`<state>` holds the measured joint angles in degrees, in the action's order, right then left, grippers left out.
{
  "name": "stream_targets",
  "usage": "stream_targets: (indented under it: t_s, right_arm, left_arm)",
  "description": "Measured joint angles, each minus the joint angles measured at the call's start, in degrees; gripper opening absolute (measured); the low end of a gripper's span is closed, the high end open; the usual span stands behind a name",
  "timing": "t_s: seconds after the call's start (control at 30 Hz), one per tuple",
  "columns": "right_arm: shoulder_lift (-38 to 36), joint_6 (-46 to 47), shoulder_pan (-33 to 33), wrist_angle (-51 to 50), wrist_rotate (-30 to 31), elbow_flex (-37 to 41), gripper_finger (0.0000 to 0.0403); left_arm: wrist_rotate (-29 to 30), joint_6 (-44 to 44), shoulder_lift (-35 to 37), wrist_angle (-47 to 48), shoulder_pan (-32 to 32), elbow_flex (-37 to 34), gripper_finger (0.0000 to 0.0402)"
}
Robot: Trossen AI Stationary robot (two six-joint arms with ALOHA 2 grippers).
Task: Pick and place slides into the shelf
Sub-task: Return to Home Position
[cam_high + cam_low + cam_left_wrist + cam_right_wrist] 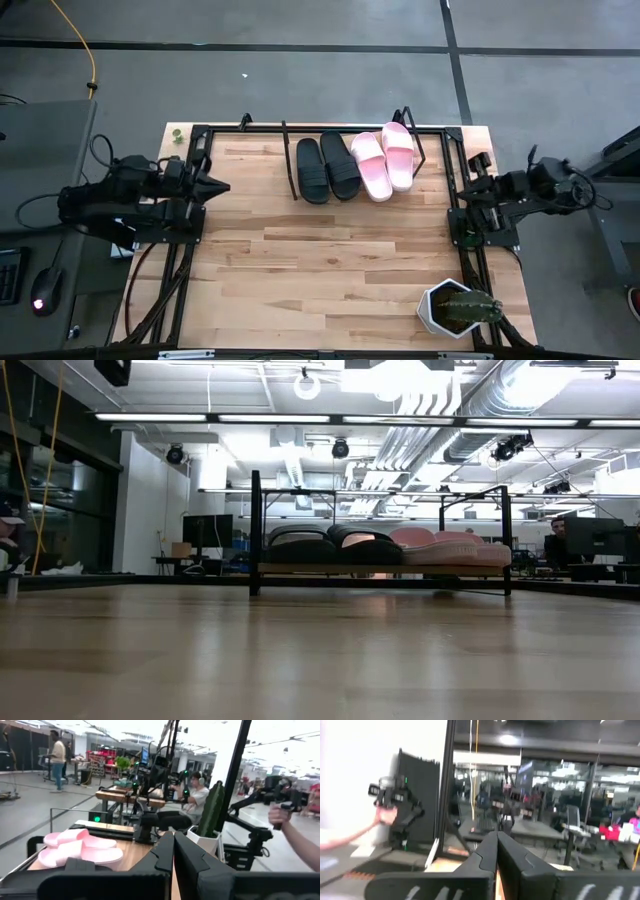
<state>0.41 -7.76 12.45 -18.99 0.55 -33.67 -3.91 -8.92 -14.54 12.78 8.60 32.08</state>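
Left gripper (223, 186) and right gripper (496, 838), both pinched closed and empty, sit at the table's (330, 265) left and right edges, slides (343, 166) lined up on the shelf (256, 540).

From table height I see the shelf (380, 571) standing well back on the wooden table (320, 660), with its black posts upright at both ends. On its board I count two black slides (300, 548) on the left half and two pink slides (450, 547) on the right, packed side by side. Beyond it I get a bright hall with strip lights and ceiling ducts (540, 390).
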Motion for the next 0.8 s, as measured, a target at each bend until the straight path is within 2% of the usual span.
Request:
stream_targets:
  t_s: [0.1,0.27,0.53,0.67,0.8]
  right_arm:
    - [-0.11,-0.25,0.00,6.41,-0.14,2.92,0.0000]
    - [-0.12,-0.86,0.00,10.20,-0.66,5.57,0.0000]
    - [-0.13,-0.39,0.00,18.74,-2.59,13.02,0.0000]
    - [-0.13,-1.76,0.00,25.80,-2.24,17.23,0.0000]
    - [-0.12,-2.64,0.00,28.27,-1.12,19.95,0.0000]
  left_arm:
    - [-0.82,-0.38,2.01,-0.23,0.02,-2.20,0.0002]
    - [-0.78,-0.53,6.06,-1.58,0.02,-6.33,0.0001]
    - [-1.89,-1.90,13.83,-10.37,0.00,-15.76,0.0001]
    - [-2.40,-2.75,14.14,-13.07,0.00,-19.64,0.0001]
    - [-3.31,-2.96,14.23,-17.08,0.00,-22.47,0.0000]
